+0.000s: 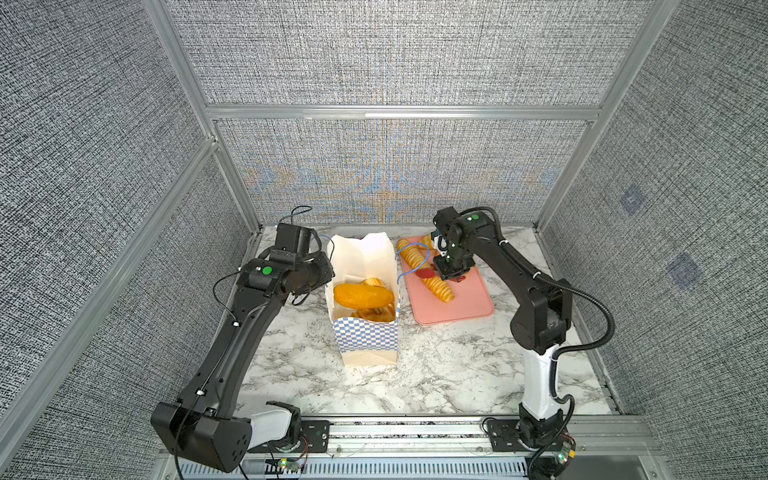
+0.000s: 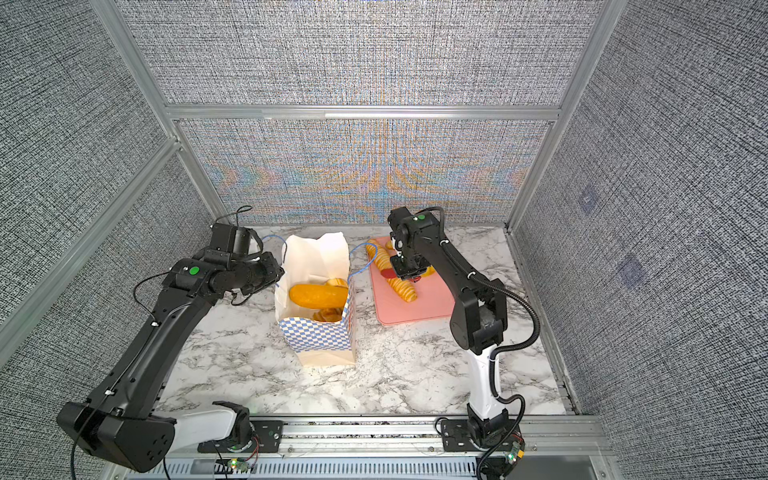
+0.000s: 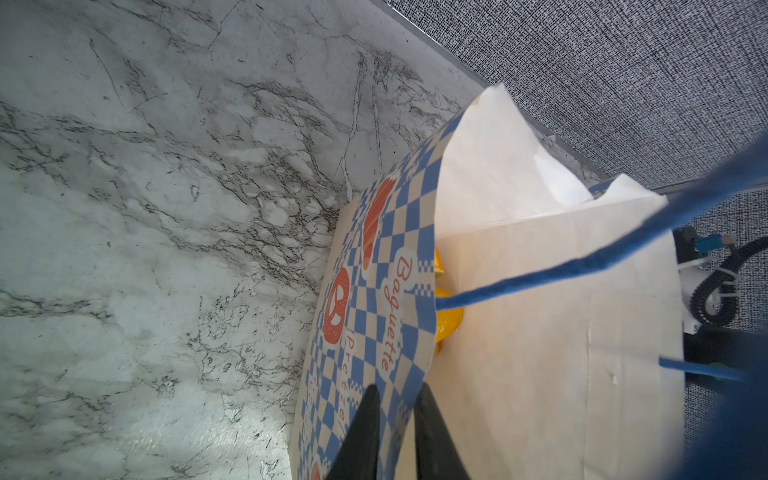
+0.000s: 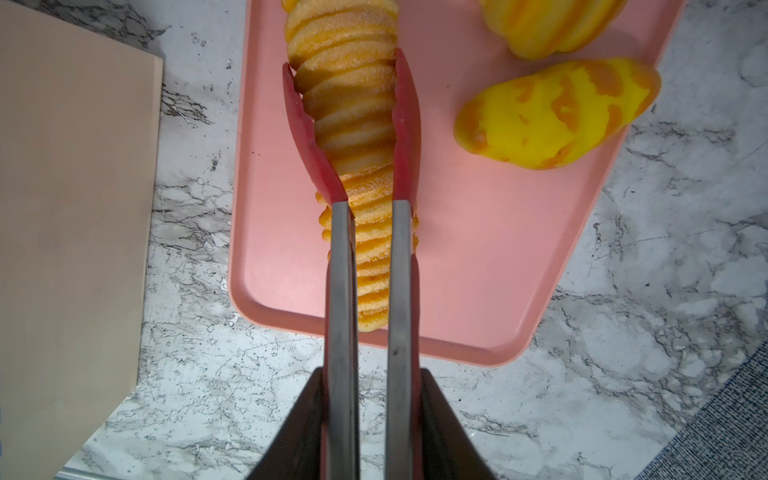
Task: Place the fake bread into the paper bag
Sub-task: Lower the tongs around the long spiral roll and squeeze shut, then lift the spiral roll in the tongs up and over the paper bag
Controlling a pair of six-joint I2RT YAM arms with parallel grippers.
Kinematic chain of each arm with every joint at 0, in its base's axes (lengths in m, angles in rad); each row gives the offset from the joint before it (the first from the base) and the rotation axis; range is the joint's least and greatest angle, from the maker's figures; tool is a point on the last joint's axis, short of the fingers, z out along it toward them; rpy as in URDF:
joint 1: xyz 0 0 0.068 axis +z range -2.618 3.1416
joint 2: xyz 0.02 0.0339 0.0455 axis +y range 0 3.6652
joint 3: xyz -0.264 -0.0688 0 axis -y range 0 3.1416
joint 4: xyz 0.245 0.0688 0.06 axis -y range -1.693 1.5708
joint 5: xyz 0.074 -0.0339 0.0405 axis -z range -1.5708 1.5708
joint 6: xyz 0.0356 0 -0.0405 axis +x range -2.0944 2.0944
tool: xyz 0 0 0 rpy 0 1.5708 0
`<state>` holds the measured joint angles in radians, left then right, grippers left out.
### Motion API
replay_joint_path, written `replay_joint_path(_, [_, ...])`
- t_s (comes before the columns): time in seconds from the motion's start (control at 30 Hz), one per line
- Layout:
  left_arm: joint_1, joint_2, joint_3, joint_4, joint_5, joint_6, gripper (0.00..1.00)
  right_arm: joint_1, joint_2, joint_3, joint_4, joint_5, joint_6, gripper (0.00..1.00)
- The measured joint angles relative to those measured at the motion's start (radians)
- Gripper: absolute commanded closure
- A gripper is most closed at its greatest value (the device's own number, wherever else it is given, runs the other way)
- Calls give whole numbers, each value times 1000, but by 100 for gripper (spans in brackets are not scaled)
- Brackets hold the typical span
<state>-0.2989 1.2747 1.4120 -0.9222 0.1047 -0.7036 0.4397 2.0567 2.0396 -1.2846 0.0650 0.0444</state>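
The paper bag [image 1: 365, 336] [image 2: 320, 336] stands open mid-table, with an oval loaf [image 1: 363, 295] and other fake bread inside. My left gripper [image 1: 328, 270] [image 3: 397, 399] is shut on the bag's checkered side wall [image 3: 374, 291] at the rim, one finger outside and one inside. My right gripper [image 1: 451, 270] [image 4: 371, 374] is shut on the steel arms of the red tongs [image 4: 340, 291]. The tongs' red tips [image 4: 307, 137] clasp the long ridged baguette [image 4: 353, 116] [image 1: 428, 270], which lies on the pink tray [image 4: 498, 249].
Two more breads, a yellow roll [image 4: 557, 116] and a ridged loaf [image 4: 552, 25], lie on the tray [image 1: 465, 307] beside the baguette. A blue cord handle [image 1: 415, 257] of the bag hangs over the baguette's far end. Walls enclose the marble table [image 1: 436, 365].
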Motion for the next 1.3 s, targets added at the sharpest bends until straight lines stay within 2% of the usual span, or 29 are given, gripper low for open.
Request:
replay_joint_path(0.53, [0, -9, -7, 1, 3, 0, 82, -22, -160, -40, 1, -30, 48, 69])
replay_joint_path(0.87, [0, -13, -22, 8, 8, -1, 82, -48, -283, -7, -5, -79, 94, 70])
replay_joint_path(1.3, [0, -24, -34, 12, 12, -4, 87, -48, -454, 23, 84, -225, 188, 70])
